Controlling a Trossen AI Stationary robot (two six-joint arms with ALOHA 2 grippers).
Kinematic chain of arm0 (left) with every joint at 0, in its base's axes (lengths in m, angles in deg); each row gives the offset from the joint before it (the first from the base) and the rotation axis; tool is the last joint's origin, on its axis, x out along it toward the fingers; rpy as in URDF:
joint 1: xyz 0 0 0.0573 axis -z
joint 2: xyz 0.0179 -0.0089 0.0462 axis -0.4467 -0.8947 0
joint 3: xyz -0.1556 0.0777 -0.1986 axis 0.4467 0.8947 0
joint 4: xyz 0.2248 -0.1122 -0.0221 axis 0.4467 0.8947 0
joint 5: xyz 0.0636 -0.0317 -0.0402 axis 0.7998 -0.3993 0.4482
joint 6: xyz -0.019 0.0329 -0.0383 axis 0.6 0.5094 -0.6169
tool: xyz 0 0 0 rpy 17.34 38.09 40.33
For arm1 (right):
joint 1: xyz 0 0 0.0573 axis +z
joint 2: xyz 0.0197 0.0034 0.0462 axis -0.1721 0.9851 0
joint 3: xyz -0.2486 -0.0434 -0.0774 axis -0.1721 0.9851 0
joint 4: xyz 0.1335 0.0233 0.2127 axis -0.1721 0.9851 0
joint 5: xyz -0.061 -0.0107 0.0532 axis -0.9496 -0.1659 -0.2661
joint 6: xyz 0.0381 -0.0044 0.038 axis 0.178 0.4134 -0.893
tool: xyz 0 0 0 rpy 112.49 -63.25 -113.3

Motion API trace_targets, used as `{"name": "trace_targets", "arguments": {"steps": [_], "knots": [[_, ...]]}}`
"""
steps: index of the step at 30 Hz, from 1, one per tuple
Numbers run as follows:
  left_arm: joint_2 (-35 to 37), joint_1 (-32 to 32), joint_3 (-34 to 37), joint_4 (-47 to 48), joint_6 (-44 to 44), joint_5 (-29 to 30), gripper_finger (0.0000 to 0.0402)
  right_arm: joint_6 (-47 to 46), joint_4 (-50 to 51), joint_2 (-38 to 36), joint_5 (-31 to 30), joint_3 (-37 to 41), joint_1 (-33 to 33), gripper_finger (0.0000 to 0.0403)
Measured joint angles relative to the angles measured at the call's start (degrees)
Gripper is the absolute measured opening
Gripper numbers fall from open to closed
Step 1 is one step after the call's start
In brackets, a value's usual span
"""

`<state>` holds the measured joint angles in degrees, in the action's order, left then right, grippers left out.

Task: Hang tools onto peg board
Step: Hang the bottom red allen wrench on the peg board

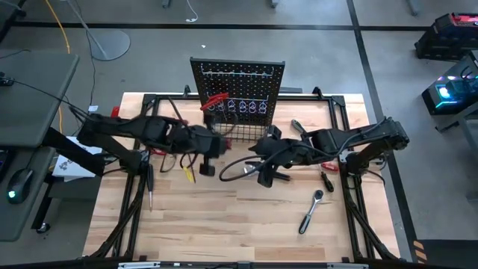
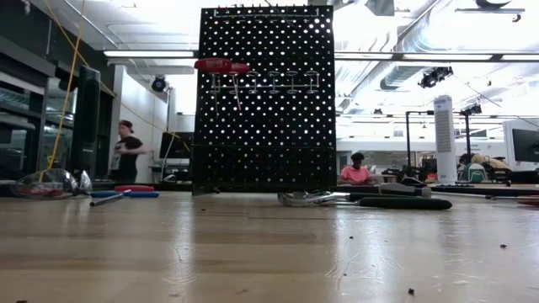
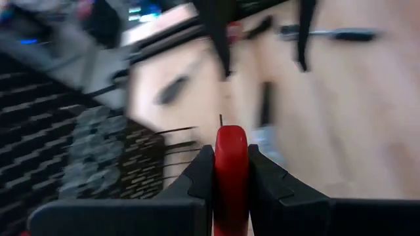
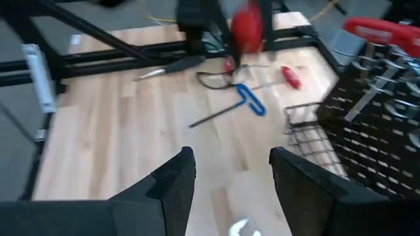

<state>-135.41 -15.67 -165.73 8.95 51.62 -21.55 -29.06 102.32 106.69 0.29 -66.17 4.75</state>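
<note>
The black peg board (image 1: 239, 90) stands at the table's far middle, a wire basket (image 4: 308, 124) along its foot. Two red-handled screwdrivers hang across its upper hooks. My left gripper (image 1: 222, 146) hovers in front of the board, shut on a third red-handled screwdriver (image 3: 231, 164). Just right of it, my right gripper (image 4: 230, 190) is open and holds nothing. A blue T-key (image 4: 249, 98) and a small red screwdriver (image 4: 292, 77) lie flat on the table's left part. A chrome ratchet (image 1: 311, 211) and a black-handled screwdriver (image 1: 326, 179) lie on the right. My left gripper pinches the screwdriver's red handle (image 3: 231, 141) between its two fingers. The handle lies along the fingers, and the thin shaft (image 3: 220, 120) sticks out past their tips. The fingers come from the table's left, slanting down. The screwdriver (image 4: 248, 26) is lifted clear of the table.
Black-handled pliers (image 1: 299, 128) lie right of the board. A dark cable loop (image 1: 231, 170) hangs between the arms. The near half of the wooden table (image 1: 224, 224) holds little besides the ratchet and a black-handled screwdriver on the left. People (image 2: 126, 151) are in the room behind.
</note>
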Motion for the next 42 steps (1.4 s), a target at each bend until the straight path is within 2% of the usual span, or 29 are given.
{"name": "trace_targets", "arguments": {"steps": [3,6,9,12,16,19,22,26,42], "knots": [[0.0,-1.8,-4.1,3.6,0.0,7.1,0.0043,-1.8,2.9,-0.4,-3.0,-0.5,0.2,0.019],[0.0,-5.2,-8.0,5.3,-2.2,8.6,0.0043,-2.6,5.6,-1.2,-7.2,-1.3,1.2,0.019],[-0.8,-9.8,-11.6,8.1,-5.1,7.2,0.0043,-3.7,8.4,-3.1,-11.9,-2.1,2.5,0.019],[-3.4,-14.5,-16.0,13.5,-9.1,3.1,0.0043,-6.9,11.6,-5.3,-15.4,-2.9,3.9,0.019],[-10.6,-19.5,-24.8,26.9,-13.8,-3.1,0.0043,-11.0,13.7,-7.8,-18.5,-3.1,5.2,0.019],[-16.5,-20.5,-31.5,32.9,-14.0,-3.6,0.0043,-12.7,14.5,-8.7,-20.4,-3.1,6.2,0.019],[-20.0,-20.1,-36.9,33.1,-11.8,-3.4,0.0043,-13.0,14.5,-8.7,-21.8,-3.1,6.9,0.019],[-20.0,-19.4,-35.7,31.4,-9.6,-1.5,0.0043,-14.3,14.6,-8.4,-22.4,-3.1,7.7,0.019],[-18.9,-20.3,-35.9,31.8,-12.0,1.5,0.0043,-14.9,15.9,-8.4,-22.8,-3.0,8.0,0.019]]}}
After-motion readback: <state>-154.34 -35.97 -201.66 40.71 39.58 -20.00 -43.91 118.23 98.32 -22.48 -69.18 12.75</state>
